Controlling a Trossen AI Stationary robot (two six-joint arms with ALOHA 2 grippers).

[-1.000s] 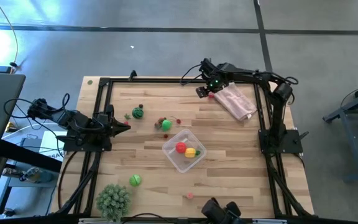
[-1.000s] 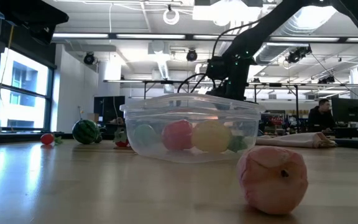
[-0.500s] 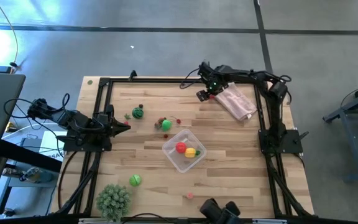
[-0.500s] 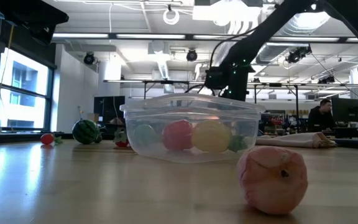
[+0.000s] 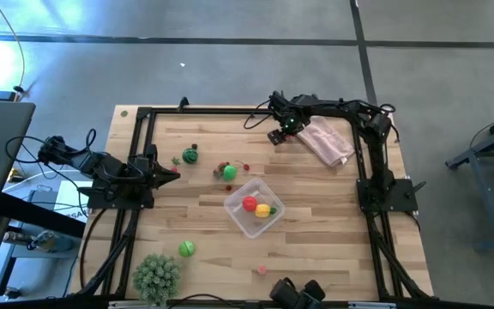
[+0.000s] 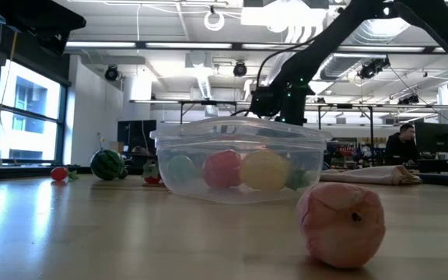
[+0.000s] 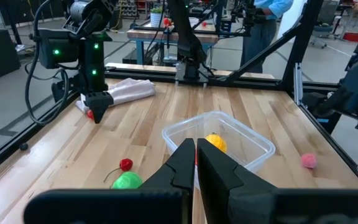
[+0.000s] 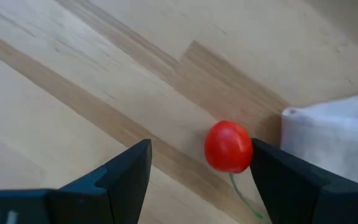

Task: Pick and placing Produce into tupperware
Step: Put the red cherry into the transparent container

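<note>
Clear squarish plastic tupperware (image 5: 254, 207) mid-table holding your red and yellow toy produce (image 5: 256, 206), your right gripper (image 8: 201, 171) spread wide around a small red cherry-like ball (image 8: 228, 146) beside the pink cloth (image 5: 326, 140), far from the tupperware, left gripper (image 7: 195, 163) closed, empty, no readable writing.

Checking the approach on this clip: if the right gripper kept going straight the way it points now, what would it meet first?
Probably the small red produce piece on the table, beside the pink cloth. The right gripper is open, pointing down, the piece nearer one finger. Depth is unclear.
</note>
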